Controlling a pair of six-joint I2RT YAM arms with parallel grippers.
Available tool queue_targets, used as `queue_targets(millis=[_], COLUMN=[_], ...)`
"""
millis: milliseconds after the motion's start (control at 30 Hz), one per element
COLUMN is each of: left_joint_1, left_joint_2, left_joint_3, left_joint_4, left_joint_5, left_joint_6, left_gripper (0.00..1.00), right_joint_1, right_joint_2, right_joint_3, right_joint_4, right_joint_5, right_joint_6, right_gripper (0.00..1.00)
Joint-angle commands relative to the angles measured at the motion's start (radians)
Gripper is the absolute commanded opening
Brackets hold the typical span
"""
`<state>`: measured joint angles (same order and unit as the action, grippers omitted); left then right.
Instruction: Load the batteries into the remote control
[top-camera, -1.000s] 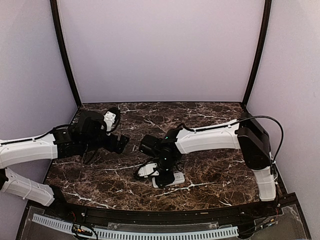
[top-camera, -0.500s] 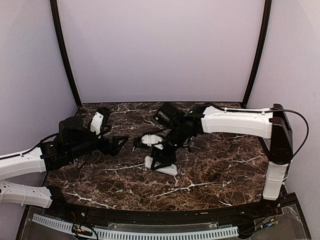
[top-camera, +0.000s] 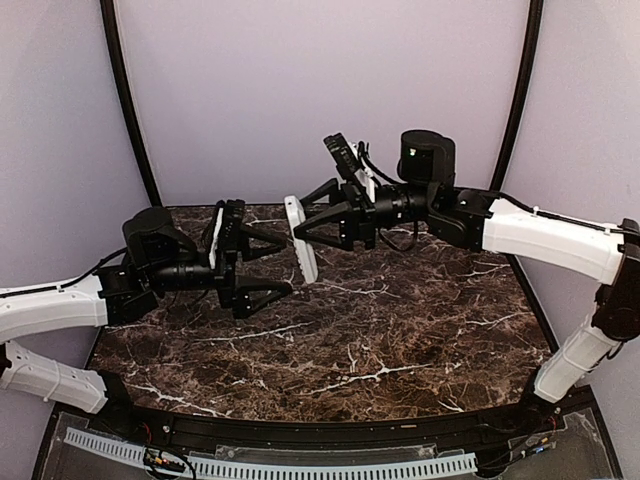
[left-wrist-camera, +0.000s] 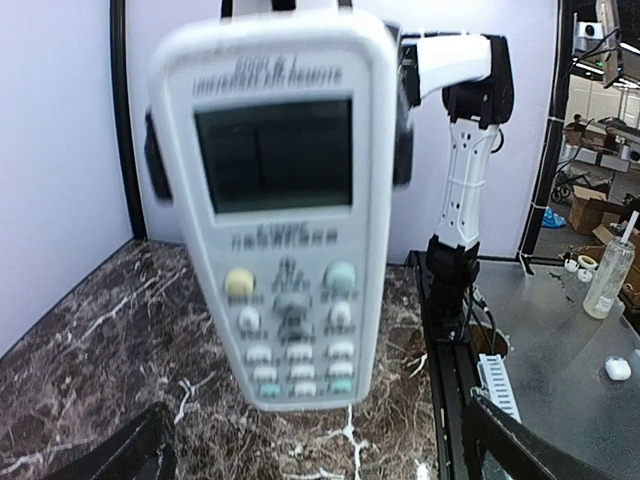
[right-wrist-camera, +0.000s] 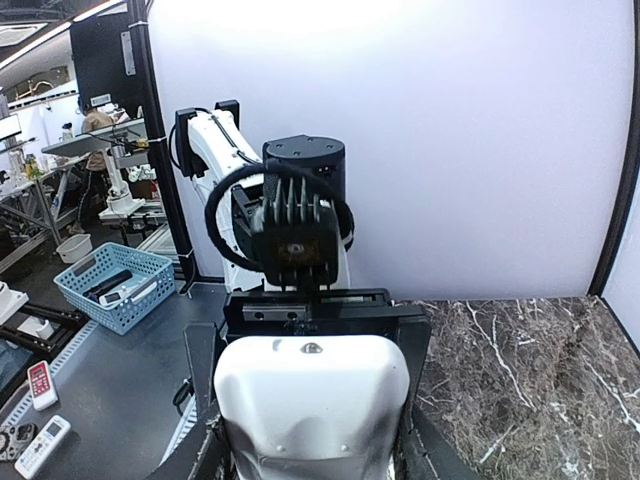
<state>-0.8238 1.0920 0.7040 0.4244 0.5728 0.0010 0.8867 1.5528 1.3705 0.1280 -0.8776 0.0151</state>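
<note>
The white remote control (top-camera: 301, 240) hangs in the air above the middle of the table, held upright with my right gripper (top-camera: 308, 232) shut on its sides. In the left wrist view its screen and buttons (left-wrist-camera: 283, 220) face the camera; in the right wrist view only its plain white back (right-wrist-camera: 312, 400) shows, between my right gripper's fingers (right-wrist-camera: 418, 455). My left gripper (top-camera: 276, 266) stands open just left of the remote, jaws wide apart and pointing at it without touching. Its black fingers (left-wrist-camera: 525, 450) show at the bottom corners of its own view. The batteries are out of view.
The dark marble table (top-camera: 400, 340) lies below both arms. Purple walls and black frame posts (top-camera: 130, 110) close in the back and sides. Beyond the table stand a blue basket (right-wrist-camera: 112, 285), a metal bench and a plastic bottle (left-wrist-camera: 610, 280).
My right arm has lifted the remote off the table and raised it almost straight up. My left gripper has risen and turned to face it, staying open.
</note>
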Motion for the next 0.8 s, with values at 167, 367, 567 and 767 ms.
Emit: queue_targets(millis=[167, 367, 567, 767], left_joint_1=[-0.002, -0.003, -0.003, -0.003], left_joint_2=[0.139, 0.194, 0.192, 0.152], left_joint_3=[0.180, 0.201, 0.192, 0.158], left_joint_4=[0.053, 0.054, 0.076, 0.001], left_joint_5=[0.069, -0.002, 0.016, -0.086], left_joint_6=[-0.056, -0.110, -0.124, -0.171], left_gripper=[0.86, 0.53, 0.21, 0.00], right_joint_1=[0.002, 0.003, 0.003, 0.002], right_joint_2=[0.022, 0.008, -0.003, -0.024], right_joint_3=[-0.057, -0.097, -0.120, -0.114], right_joint_4=[0.313, 0.335, 0.322, 0.213], right_joint_5=[-0.008, 0.028, 0.052, 0.163], right_joint_6=[0.167, 0.172, 0.164, 0.133], right_gripper=[0.21, 0.21, 0.21, 0.77])
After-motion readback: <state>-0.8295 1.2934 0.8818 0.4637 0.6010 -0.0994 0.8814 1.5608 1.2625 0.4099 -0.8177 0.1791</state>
